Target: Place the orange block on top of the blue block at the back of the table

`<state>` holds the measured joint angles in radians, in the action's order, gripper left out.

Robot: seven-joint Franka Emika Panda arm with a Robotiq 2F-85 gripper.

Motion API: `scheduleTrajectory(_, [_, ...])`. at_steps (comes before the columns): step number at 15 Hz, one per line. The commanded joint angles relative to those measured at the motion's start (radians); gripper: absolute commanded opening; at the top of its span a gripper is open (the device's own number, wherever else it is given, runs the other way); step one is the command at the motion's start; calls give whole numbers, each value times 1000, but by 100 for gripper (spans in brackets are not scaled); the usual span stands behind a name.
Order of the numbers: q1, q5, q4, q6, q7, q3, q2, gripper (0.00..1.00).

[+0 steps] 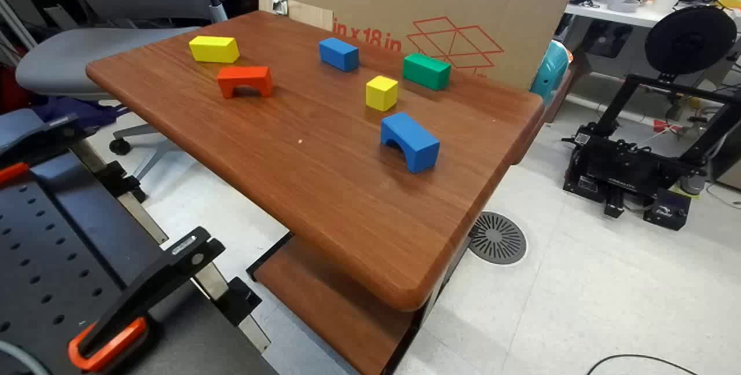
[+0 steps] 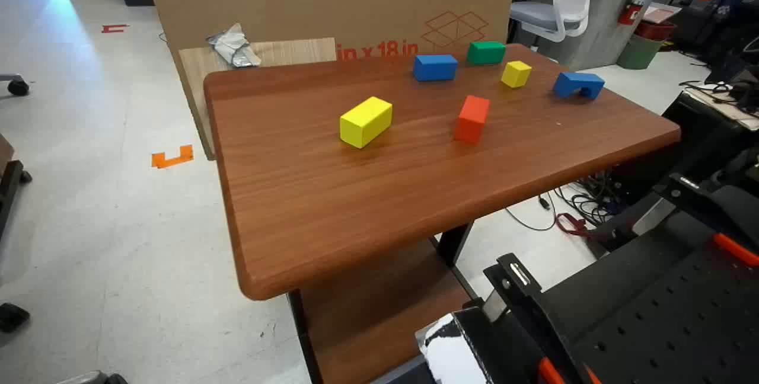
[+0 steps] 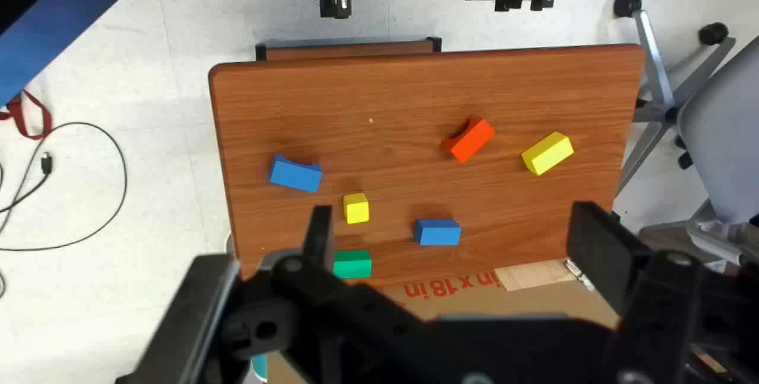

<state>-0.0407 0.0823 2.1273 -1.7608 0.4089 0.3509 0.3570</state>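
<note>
The claw (image 3: 453, 227) is spread wide, high over the surface (image 3: 356, 88). In the wrist view the blue block (image 3: 437, 233) shows within the gap; farther out, the orange block (image 3: 470, 138) stands upright near the yellow oblong block (image 3: 548, 153).

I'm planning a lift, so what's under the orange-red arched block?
Through the opening of the orange-red arched block, the reddish-brown wooden table shows in shadow in an exterior view. Patches beneath the block's legs are covered.

Soft shadows mark the table (image 2: 332, 194), glare the floor (image 2: 83, 99).
</note>
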Motion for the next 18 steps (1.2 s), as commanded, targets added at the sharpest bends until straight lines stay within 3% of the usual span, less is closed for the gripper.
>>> scheduleTrajectory(1, [-35,11,-3,2,10,-29,-5,100])
scheduleTrajectory(9, [-33,2,-4,-10,-4,-41,-18,100])
scheduleTrajectory(18, [15,-198,72,-293,-121,-259,-232,100])
